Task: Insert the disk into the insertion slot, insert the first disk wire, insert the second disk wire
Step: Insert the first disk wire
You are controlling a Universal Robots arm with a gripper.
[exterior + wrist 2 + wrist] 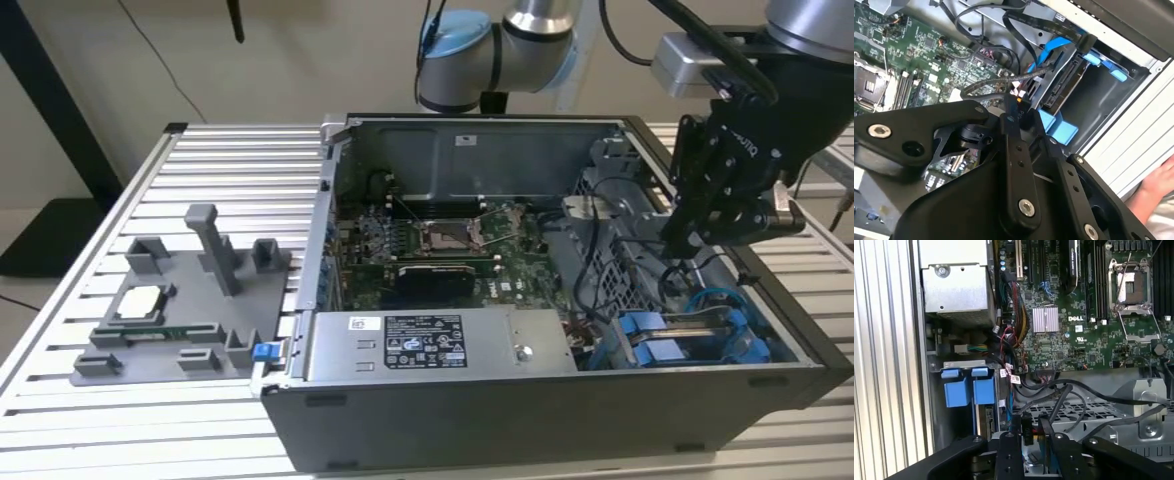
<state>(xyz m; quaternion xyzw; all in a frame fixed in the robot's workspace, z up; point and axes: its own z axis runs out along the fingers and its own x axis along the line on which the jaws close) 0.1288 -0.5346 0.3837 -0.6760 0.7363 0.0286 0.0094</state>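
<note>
Here, the hand (694,240) pinches a black disk wire (1027,431) plug above the open case (534,420).
At the exterior view's near right corner the insertion slot (687,340) shows blue rails; the second wrist view shows the disk (1066,85) seated inside it, close to the case wall, and a person's arm (1156,182) beyond.

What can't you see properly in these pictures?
Disk: second wrist view, cables and the gripper cover parts of it.
Slot: exterior view, cables cross it and hide its inside.
Hand: second wrist view, cut off by the picture's edge.
</note>
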